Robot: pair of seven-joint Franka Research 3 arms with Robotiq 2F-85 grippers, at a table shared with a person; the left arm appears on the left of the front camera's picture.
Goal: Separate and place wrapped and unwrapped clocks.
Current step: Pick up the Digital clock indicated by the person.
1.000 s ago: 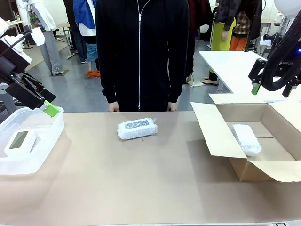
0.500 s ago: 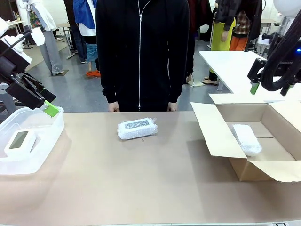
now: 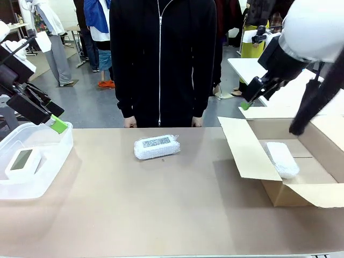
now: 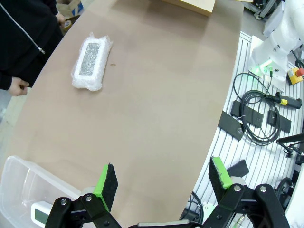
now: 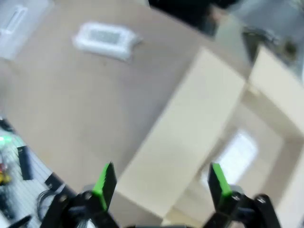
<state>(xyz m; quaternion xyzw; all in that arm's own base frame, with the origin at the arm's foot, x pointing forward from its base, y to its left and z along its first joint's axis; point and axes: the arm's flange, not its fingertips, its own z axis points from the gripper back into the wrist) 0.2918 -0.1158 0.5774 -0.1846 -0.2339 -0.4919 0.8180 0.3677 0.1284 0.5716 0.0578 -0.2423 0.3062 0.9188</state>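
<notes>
One bubble-wrapped clock [image 3: 156,146] lies on the brown table just in front of the person, also seen in the left wrist view [image 4: 91,61] and, blurred, in the right wrist view [image 5: 105,39]. A second wrapped clock [image 3: 282,159] rests inside the open cardboard box [image 3: 252,156] at the right. The bare unwrapped clock [image 3: 22,163] lies in the clear plastic bin [image 3: 51,161] at the left. My left gripper [image 3: 52,119] hangs open above the bin's far edge, its fingers [image 4: 107,183] spread wide. My right gripper [image 3: 248,101] is open in the air over the box's far left corner [image 5: 161,183].
The person in black stands at the far edge, both hands [image 3: 129,123] resting by the table rim. The box's left flap [image 3: 239,148] sticks up towards the table middle. Cables and grey plates [image 4: 259,118] lie off the table's near side.
My right arm has swung left from the far right edge, so its gripper is now over the box's left corner. The left arm and the clocks have not moved.
</notes>
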